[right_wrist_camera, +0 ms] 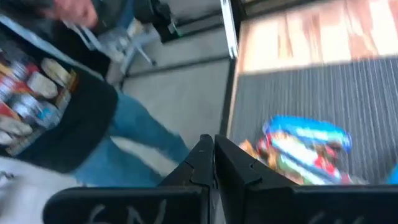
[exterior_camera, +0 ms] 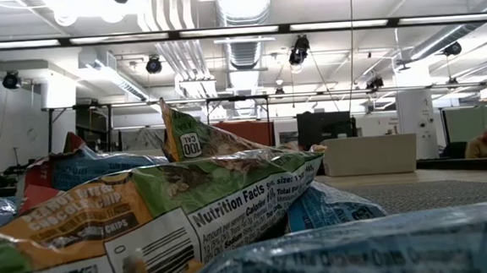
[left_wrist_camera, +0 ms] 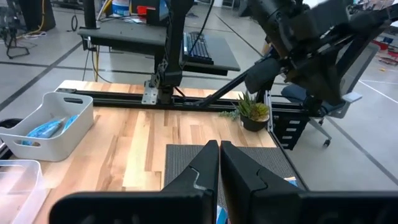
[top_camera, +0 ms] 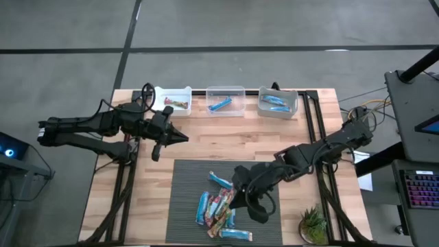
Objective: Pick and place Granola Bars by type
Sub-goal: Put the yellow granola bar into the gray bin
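Note:
Several granola bars [top_camera: 219,206], blue ones and multicoloured ones, lie heaped on the dark mat [top_camera: 195,175] at the table's near side. In the low view a green multicoloured bar [exterior_camera: 188,199] and a blue bar [exterior_camera: 360,248] fill the foreground. My right gripper [top_camera: 260,214] hovers shut above the mat, just right of the heap, pointing mostly left; its wrist view shows the shut fingers [right_wrist_camera: 213,146] beside the bars [right_wrist_camera: 305,149]. My left gripper [top_camera: 184,137] waits shut and empty above the bare wood at the left, its fingers [left_wrist_camera: 219,162] closed together.
Three bins stand along the far edge: a white one [top_camera: 175,101] with a multicoloured bar, a clear one [top_camera: 225,101] with a blue bar, and a white one [top_camera: 278,101] with blue bars. A small plant [top_camera: 314,225] sits at the near right corner. A person [right_wrist_camera: 81,93] stands beyond the near edge.

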Controlling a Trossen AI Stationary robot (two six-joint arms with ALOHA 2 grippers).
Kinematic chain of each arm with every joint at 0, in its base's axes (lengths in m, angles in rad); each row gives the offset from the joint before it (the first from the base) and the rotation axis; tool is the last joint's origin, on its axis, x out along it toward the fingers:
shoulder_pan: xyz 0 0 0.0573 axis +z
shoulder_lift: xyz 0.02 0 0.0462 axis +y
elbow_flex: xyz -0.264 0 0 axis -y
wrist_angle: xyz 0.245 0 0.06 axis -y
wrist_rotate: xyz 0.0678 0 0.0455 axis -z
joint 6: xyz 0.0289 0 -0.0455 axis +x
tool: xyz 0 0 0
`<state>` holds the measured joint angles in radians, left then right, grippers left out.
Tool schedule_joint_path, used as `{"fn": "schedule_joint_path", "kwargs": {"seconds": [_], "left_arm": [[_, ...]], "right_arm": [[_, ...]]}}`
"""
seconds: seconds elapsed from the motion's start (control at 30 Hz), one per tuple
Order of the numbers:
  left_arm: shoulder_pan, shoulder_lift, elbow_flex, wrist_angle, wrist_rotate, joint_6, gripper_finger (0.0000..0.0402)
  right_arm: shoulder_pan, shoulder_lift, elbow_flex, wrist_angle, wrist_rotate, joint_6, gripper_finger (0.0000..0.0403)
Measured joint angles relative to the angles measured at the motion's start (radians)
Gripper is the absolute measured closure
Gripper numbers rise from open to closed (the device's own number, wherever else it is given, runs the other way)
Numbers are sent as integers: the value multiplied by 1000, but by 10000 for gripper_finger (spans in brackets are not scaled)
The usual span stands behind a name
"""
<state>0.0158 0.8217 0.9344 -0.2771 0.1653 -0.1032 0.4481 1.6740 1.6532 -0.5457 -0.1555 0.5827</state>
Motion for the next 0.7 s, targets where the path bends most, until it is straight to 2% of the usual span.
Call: {"fn": "schedule_joint_path", "kwargs": {"seconds": [0.2, 0.3, 0.6, 0.7], "left_arm": [[0, -12, 0, -13, 0, 2, 402], [0, -15, 0, -12, 0, 37, 402], [0, -15, 0, -11, 0, 58, 402], [0, -15, 0, -11, 0, 58, 402]], "right_arm": [[31, 53, 108, -203, 3, -6, 394], [63, 65, 139, -277, 51, -14, 394], [172, 62, 131, -288, 157, -13, 394], [193, 62, 119, -290, 160, -36, 394]]}}
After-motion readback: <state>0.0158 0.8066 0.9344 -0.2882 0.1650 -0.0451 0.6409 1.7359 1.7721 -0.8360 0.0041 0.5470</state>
